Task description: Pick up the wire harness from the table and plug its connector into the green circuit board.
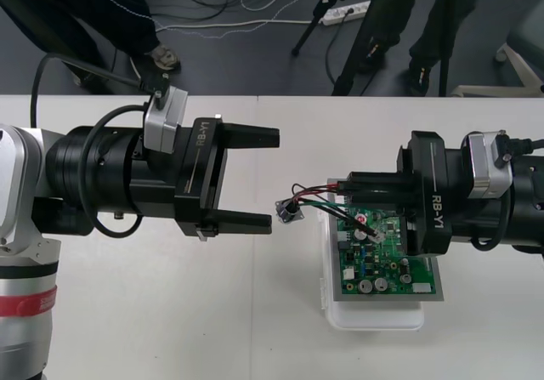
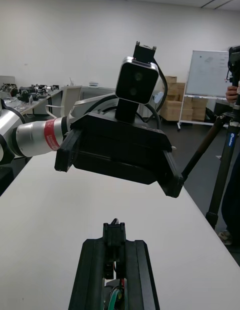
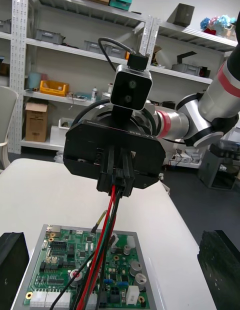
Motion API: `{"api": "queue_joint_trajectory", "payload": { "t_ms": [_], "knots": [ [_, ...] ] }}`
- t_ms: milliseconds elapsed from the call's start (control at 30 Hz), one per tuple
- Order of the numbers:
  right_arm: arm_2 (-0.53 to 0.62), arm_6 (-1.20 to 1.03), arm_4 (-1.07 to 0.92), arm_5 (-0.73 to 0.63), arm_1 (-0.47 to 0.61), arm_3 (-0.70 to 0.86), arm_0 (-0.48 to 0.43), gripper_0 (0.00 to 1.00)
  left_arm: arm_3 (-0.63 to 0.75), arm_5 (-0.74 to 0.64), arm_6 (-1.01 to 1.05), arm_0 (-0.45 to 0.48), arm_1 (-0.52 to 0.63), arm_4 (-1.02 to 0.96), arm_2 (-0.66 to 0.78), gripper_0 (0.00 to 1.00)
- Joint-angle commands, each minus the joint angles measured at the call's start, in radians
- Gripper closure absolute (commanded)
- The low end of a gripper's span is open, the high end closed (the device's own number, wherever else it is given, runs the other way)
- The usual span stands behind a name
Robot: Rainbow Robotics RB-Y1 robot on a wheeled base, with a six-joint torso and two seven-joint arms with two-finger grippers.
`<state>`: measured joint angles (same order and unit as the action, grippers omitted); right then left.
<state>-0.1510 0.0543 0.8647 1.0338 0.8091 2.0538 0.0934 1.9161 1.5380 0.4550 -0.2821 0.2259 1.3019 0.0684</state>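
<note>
My right gripper [image 1: 342,195] hovers over the left edge of the green circuit board [image 1: 384,257], shut on the harness's black plug [image 2: 114,234]. Red, black and green wires [image 1: 314,193] run left from its fingers to the round metal socket [image 1: 289,212], which hangs just off the board's left side. In the left wrist view the wires [image 3: 102,240] hang from the right gripper [image 3: 117,177] above the board [image 3: 60,270]. My left gripper [image 1: 272,178] faces it from the left, open, its fingers [image 3: 12,262] far apart, with the socket near its lower finger.
The board sits on a white base [image 1: 374,316] at the table's right-middle. Bare table [image 1: 170,312] lies in front of the left arm. Tripod legs and cables stand on the dark floor beyond the far edge.
</note>
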Motion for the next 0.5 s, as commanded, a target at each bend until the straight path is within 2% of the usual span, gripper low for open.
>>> {"api": "queue_joint_trajectory", "payload": {
  "t_ms": [33,500],
  "knots": [
    [-0.036,0.027,0.004,0.006,-0.021,0.032,0.035,1.00,0.037,0.033,-0.096,-0.037,-0.027,0.016,-0.051,0.00],
    [-0.056,0.022,0.004,0.002,-0.031,0.032,0.042,1.00,0.037,0.028,-0.203,-0.063,-0.027,0.048,-0.110,0.00]
  ]
}}
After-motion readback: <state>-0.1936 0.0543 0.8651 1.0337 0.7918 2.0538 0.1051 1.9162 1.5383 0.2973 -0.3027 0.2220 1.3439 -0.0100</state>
